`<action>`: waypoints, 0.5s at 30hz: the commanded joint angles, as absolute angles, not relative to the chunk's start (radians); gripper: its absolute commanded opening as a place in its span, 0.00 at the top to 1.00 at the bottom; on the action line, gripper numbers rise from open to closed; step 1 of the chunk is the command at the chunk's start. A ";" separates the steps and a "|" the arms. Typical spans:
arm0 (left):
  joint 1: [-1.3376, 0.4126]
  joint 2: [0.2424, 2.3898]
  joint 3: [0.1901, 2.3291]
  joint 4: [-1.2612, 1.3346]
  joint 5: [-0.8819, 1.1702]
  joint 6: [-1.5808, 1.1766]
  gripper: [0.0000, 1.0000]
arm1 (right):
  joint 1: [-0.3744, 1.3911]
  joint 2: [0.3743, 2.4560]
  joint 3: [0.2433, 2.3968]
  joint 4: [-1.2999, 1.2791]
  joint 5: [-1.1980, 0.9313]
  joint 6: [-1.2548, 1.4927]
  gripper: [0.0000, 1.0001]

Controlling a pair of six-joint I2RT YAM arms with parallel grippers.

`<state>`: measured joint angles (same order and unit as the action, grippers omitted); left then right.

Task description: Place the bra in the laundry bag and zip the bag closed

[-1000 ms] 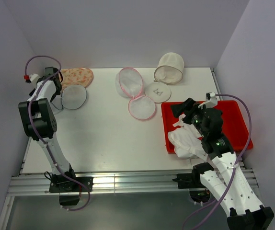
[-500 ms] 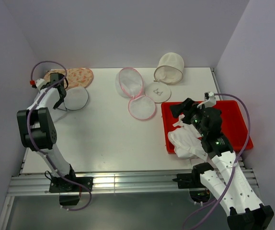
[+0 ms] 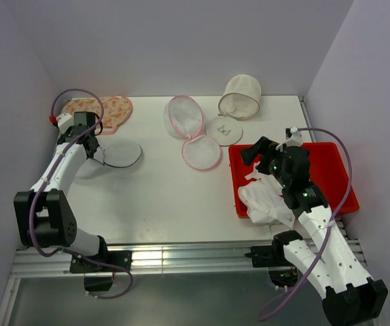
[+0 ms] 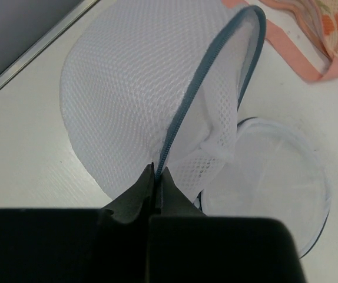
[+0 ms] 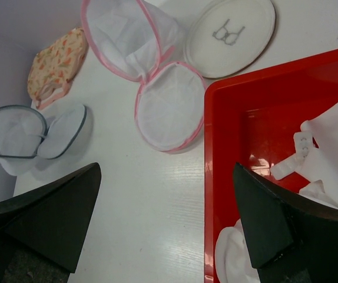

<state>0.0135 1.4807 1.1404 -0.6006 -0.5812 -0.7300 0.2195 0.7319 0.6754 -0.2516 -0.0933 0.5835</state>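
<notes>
The left gripper's [image 4: 157,175] jaws are pressed together on the blue-grey zipper rim of the laundry bag [image 4: 131,100]. The right gripper's [image 5: 166,171] jaws are spread wide and hold nothing.

The laundry bag sits at the table's [image 3: 154,197] far left, open like a clamshell. In the left wrist view one mesh dome half rises from the pinch, its rim running up and away from the fingers. The other half lies on the table just beside it, joined at the hinge. From above, the flat half shows to the right of the left gripper [image 3: 94,142], and the held half is partly under the arm.

The bra [image 3: 266,204] lies well apart from the bag, as crumpled white fabric in the near-left corner of a red tray [image 3: 331,170] on the table's right side. The right arm partly covers it. The right gripper [image 3: 254,151] hovers over the tray's far-left corner, pointing toward the table's middle.

A peach floral bag [image 3: 110,109] lies just beyond the laundry bag. A pink-rimmed mesh bag [image 3: 191,132] lies open at the middle far side. A round white disc [image 3: 224,130] with a small printed mark lies beside it, and a cream mesh bag [image 3: 241,95] stands near the back wall.
</notes>
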 commanded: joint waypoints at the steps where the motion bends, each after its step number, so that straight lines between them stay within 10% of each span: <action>1: 0.009 1.395 1.117 -0.531 -0.513 -0.619 1.00 | 0.216 0.752 0.729 -0.250 -0.071 0.554 0.00; 8: 0.011 1.437 1.115 -0.549 -0.509 -0.583 0.98 | 0.215 0.821 0.749 -0.276 -0.032 0.545 0.00; 15: 0.009 1.370 1.114 -0.560 -0.509 -0.617 0.31 | 0.215 0.917 0.814 -0.413 0.117 0.558 0.01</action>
